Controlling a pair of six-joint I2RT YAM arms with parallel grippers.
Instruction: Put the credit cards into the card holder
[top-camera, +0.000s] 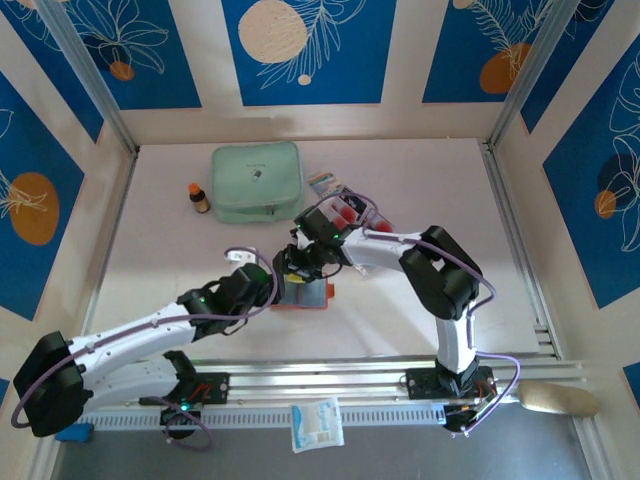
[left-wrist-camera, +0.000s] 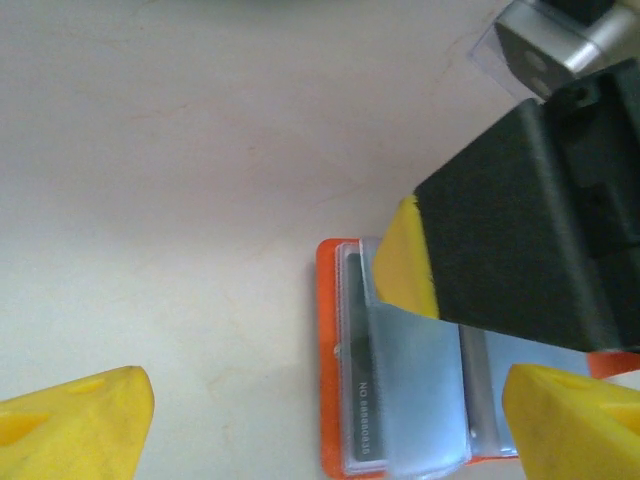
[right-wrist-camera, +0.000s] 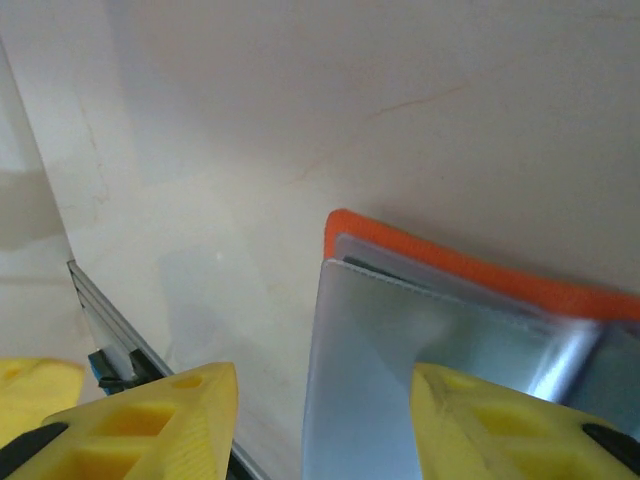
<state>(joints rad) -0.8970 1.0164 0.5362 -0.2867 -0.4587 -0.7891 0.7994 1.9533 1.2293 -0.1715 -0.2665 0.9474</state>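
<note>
Directly beneath your right pincer (right-wrist-camera: 325, 425), standing half-parted and empty, and between the tips of your wide-spread left pincer (left-wrist-camera: 330, 420), the card holder (left-wrist-camera: 333, 400) is lying open, so you are risking snagging its loose sleeve (left-wrist-camera: 420, 380) and dragging it askew.

Card holder (top-camera: 303, 296) mid-table, everything else toward the far edge of the table (top-camera: 430, 180)
The zip pouch (top-camera: 256, 182) lies by the far edge, left of centre, a small bottle (top-camera: 199, 197) just left of it and a small packet (top-camera: 322, 182) just right; the credit cards (top-camera: 347, 208) lie beside that packet, behind the card holder
</note>
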